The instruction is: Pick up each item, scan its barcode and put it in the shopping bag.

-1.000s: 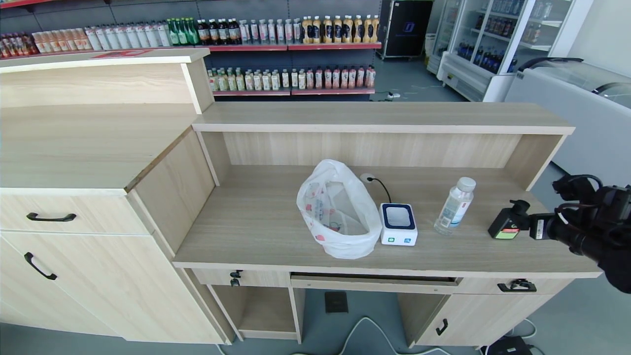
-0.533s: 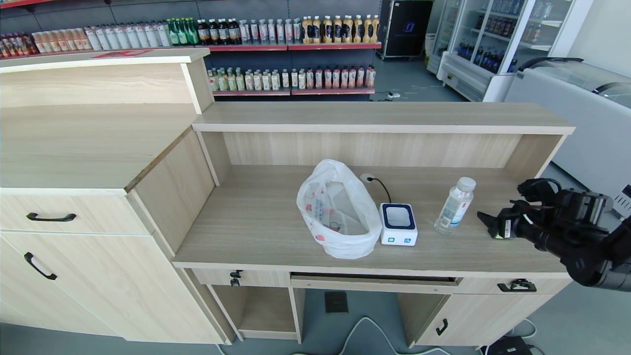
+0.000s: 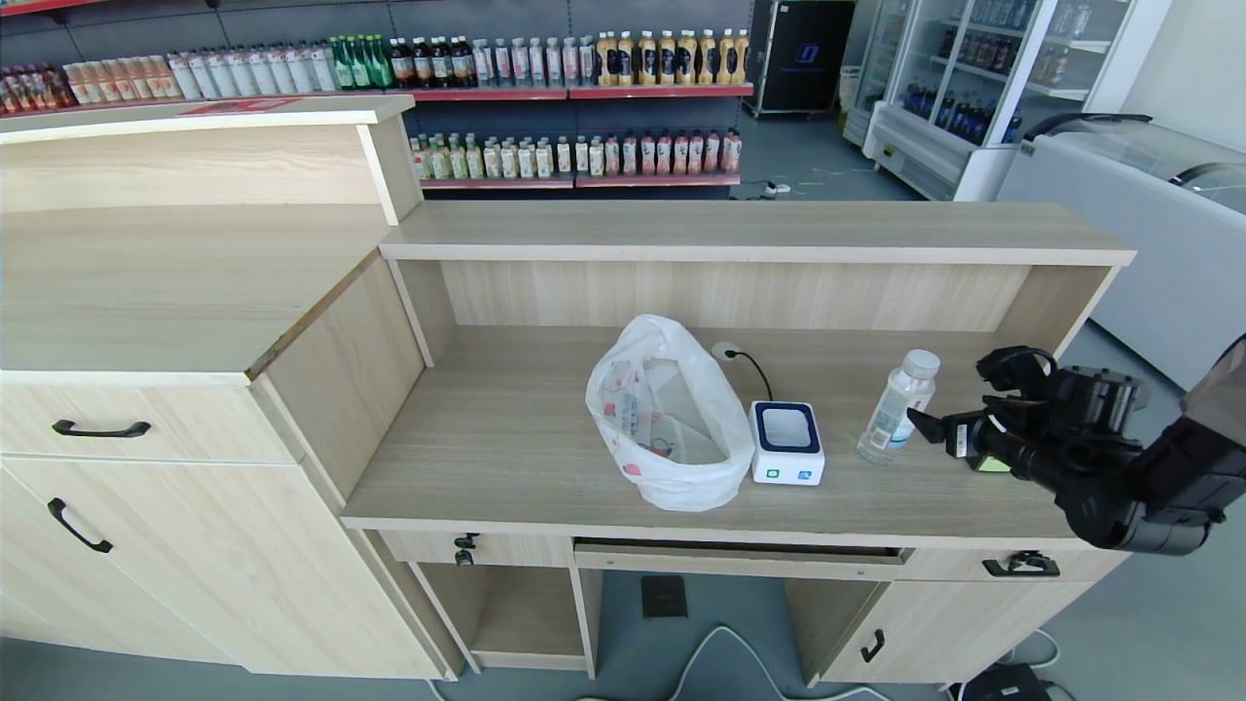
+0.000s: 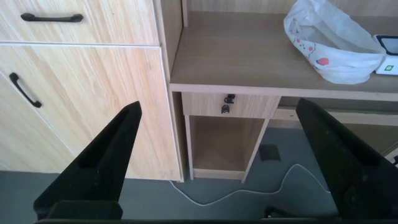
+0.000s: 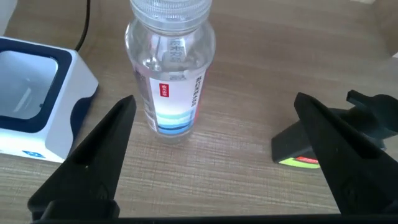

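Right gripper (image 5: 214, 98), jaws spread wide, level with the water bottle (image 5: 169, 68), which stands upright on the counter (image 3: 506, 458) just beside the scanner (image 3: 787, 441), the open shopping bag (image 3: 670, 414) on the scanner's far side. The bottle sits off-centre between my fingers, closer to one than the other. I judge that closing from here lets the nearer finger strike first and tip or skid the tall, light bottle away from the scanner. A grip high up near the cap could let it swing, and a grip over the label could hide the barcode from the scanner window. Left gripper (image 4: 217, 102), also spread and empty, hangs off the counter's front, facing the drawers.
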You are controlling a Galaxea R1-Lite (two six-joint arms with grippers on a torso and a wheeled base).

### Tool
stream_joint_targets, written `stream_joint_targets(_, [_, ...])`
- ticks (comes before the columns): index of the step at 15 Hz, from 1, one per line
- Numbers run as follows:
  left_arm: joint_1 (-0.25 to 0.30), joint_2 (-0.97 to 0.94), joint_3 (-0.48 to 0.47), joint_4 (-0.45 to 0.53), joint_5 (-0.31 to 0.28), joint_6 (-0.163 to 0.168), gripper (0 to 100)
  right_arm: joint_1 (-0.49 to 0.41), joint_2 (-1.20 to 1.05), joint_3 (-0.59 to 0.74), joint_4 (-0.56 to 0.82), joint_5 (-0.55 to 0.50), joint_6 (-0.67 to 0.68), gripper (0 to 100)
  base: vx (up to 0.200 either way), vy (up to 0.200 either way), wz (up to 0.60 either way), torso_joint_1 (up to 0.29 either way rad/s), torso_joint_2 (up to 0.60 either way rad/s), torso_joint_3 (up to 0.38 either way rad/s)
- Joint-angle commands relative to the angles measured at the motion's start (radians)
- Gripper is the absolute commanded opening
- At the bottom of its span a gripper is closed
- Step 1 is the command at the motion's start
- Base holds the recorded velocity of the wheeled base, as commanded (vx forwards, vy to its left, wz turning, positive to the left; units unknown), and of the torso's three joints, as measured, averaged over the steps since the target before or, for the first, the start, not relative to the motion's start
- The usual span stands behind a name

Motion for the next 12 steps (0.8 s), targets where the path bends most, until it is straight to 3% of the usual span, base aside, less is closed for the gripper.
stream_joint_targets(1, [0.000,0.002,0.000,0.000,0.000,0.000,100,0.010,0.022,-0.019,-0.001,0.000,-0.004,100,0.000,0.000,0.00,0.000,0.00,0.000])
stream_joint_targets(12, [0.000,0.002,0.000,0.000,0.000,0.000,100,0.083,0.129,-0.132,-0.006,-0.057,-0.009,100,0.000,0.000,0.00,0.000,0.00,0.000])
